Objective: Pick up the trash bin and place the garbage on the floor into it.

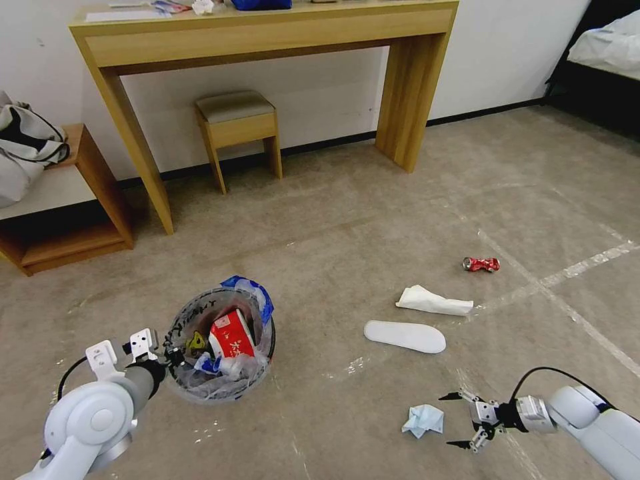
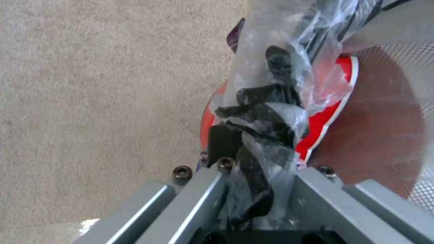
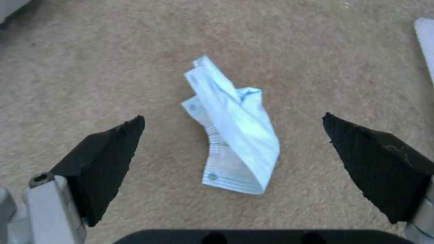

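text: white characters on red carton (image 1: 230, 337), illegible | bin bag (image 2: 271, 101) black print: unreadable

Left end effector (image 1: 175, 358) grips the trash bin's (image 1: 220, 383) rim while the spread right end effector (image 1: 455, 420) hovers beside a crumpled face mask (image 1: 423, 420) on the floor (image 1: 373, 220).

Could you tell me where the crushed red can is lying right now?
In the head view, the red can lies on the floor to the robot's right, beyond the white tissue.
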{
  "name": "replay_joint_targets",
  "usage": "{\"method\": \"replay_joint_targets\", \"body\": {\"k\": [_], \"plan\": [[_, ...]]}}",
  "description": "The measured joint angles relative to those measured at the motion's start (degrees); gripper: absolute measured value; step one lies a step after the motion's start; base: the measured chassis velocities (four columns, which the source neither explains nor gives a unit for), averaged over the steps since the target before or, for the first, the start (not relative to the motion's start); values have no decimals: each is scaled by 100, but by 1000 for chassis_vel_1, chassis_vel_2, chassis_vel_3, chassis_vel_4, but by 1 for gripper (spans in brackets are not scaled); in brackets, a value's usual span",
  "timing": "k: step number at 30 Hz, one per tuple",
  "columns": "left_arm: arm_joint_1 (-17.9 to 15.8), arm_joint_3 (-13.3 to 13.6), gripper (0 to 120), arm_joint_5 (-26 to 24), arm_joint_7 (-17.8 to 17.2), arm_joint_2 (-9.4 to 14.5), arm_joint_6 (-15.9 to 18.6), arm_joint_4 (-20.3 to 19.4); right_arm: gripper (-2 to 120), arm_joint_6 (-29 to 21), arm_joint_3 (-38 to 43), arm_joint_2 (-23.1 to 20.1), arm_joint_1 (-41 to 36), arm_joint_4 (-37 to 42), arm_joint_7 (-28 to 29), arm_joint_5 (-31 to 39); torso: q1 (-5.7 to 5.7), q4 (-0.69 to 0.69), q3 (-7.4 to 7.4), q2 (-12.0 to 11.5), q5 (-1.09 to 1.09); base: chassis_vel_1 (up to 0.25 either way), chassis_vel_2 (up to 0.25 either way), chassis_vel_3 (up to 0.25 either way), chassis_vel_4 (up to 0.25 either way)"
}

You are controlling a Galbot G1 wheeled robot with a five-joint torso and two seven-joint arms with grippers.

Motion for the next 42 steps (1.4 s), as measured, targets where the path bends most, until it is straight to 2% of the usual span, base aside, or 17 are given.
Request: {"method": "replay_joint_targets", "body": {"k": [6,15,23,32,34,42], "plan": [[-14,11,0,-2,10,-2,-7,-1,100,-19,-19,149,162,-233,12,49,0,0,0,0,0,0,0,0,0],[-18,74,0,49,26,-24,-23,20,100,13,-54,701,666,-1045,8,-26,0,0,0,0,-1,0,0,0,0],[-3,75,0,90,27,-35,-32,25,100,57,-40,996,721,-1361,5,-151,0,1,0,0,0,0,0,0,0],[15,68,0,108,48,-30,-34,25,100,49,22,907,424,-964,7,-79,0,-1,0,0,1,0,0,0,0],[20,73,0,133,75,-37,-34,35,100,4,51,733,314,-588,75,53,0,0,0,0,-1,0,0,0,0],[29,125,0,209,109,-88,-34,28,100,-51,163,410,181,-31,124,275,0,0,0,0,-1,0,0,0,0]]}}
